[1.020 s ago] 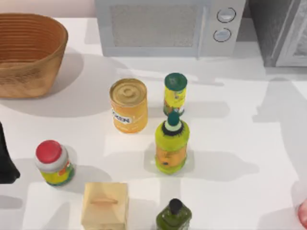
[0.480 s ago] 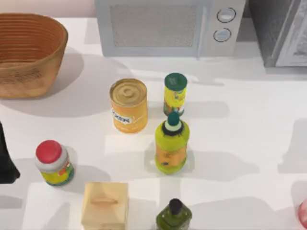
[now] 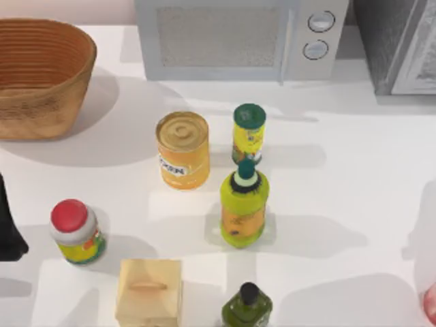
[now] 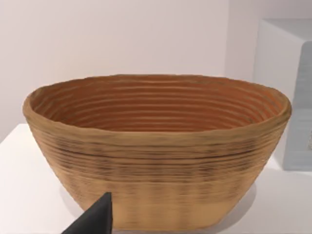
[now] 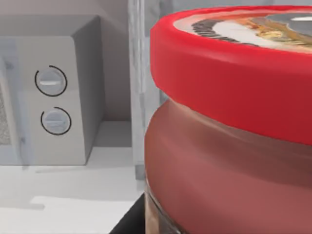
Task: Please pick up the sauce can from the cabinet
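Sauce can (image 5: pixel 229 122) unmoved at right edge, microwave (image 3: pixel 238 37) well apart.

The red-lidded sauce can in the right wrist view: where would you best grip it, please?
Short red-rimmed sauce can: I'd close the claw level from the side on the round wall just under the lid; it stands upright and the rim overhangs.
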Action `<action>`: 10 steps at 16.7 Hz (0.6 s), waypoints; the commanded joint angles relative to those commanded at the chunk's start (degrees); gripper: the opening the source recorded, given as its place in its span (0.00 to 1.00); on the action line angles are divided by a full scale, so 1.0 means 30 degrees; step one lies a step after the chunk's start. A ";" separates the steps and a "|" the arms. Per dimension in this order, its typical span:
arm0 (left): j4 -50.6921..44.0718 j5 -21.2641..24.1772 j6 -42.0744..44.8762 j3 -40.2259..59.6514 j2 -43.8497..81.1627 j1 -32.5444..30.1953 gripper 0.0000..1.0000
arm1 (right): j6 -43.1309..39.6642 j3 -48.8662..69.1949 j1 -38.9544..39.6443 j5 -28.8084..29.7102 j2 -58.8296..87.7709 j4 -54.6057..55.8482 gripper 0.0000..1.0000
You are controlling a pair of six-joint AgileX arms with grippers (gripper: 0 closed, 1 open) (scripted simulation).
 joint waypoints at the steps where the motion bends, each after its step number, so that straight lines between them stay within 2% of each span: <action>1: 0.0000 0.0000 0.0000 0.0000 0.0000 0.0000 1.00 | 0.0000 0.0000 0.0000 0.0000 0.0000 0.0000 0.00; 5: 0.0000 0.0000 0.0000 0.0000 0.0000 0.0000 1.00 | 0.0057 0.0120 -0.0051 -0.0409 0.0680 0.0531 0.00; 10: 0.0000 0.0000 0.0000 0.0000 0.0000 0.0000 1.00 | 0.0159 0.0857 -0.0937 -0.3474 0.5685 0.5400 0.00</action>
